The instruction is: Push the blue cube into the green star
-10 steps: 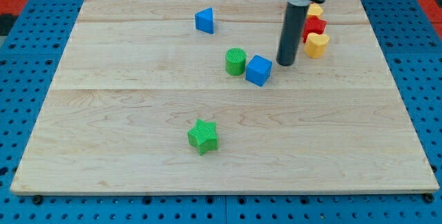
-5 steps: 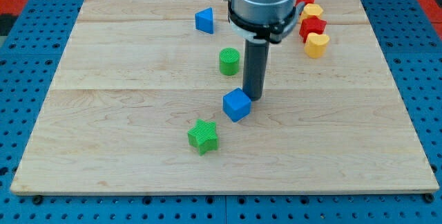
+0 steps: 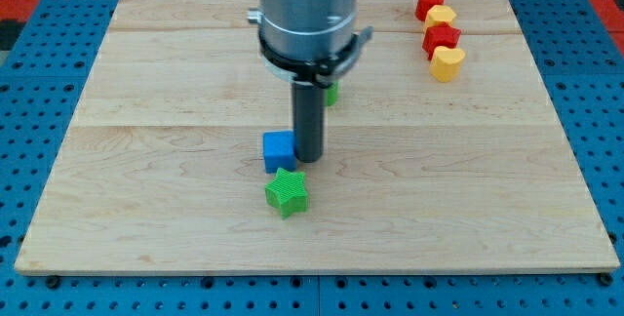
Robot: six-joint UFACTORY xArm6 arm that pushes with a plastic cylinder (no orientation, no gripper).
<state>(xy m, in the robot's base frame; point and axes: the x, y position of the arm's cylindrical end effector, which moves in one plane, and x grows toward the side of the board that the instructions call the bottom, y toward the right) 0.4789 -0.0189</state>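
The blue cube (image 3: 279,150) sits near the board's middle, touching the top of the green star (image 3: 287,192) just below it. My tip (image 3: 309,158) stands right against the cube's right side, just above the star's upper right. The rod rises from there and the arm's grey body covers the board above it.
A green cylinder (image 3: 332,93) shows partly behind the arm. Two red blocks (image 3: 430,3) (image 3: 441,37) and two yellow blocks (image 3: 444,16) (image 3: 447,62) cluster at the view's top right. The wooden board (image 3: 146,160) lies on a blue pegboard. The other blue block is hidden.
My tip has moved down and to the view's left, pushing the blue cube from beside the green cylinder down-left until it touches the green star. The arm now hides the blue block at the top.
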